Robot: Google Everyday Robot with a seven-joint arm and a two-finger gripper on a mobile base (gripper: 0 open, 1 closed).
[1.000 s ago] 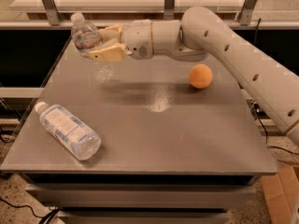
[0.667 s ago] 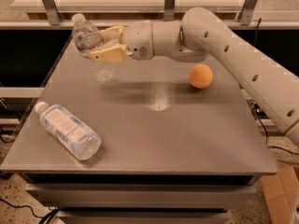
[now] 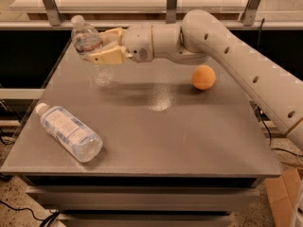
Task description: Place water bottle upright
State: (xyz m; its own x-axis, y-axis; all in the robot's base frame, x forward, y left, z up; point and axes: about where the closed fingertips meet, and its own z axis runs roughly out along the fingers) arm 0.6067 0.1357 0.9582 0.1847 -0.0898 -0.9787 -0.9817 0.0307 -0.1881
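Note:
The water bottle (image 3: 90,48) is a slim clear bottle with a white cap and a narrow red-and-green label band. It stands nearly upright, leaning a little left, at the far left of the grey table (image 3: 156,126), its base at or just above the surface. My gripper (image 3: 105,48) reaches in from the right and is shut on the bottle's middle, one beige finger (image 3: 110,56) in front and one behind it.
A larger, fatter clear bottle (image 3: 68,131) with a pale blue-white label lies on its side at the front left. An orange ball (image 3: 203,77) sits at the back right. My arm (image 3: 236,56) spans the table's back right. A shelf rail runs behind the table.
The bottle has tilted a little closer to upright in the gripper. The arm has barely moved.

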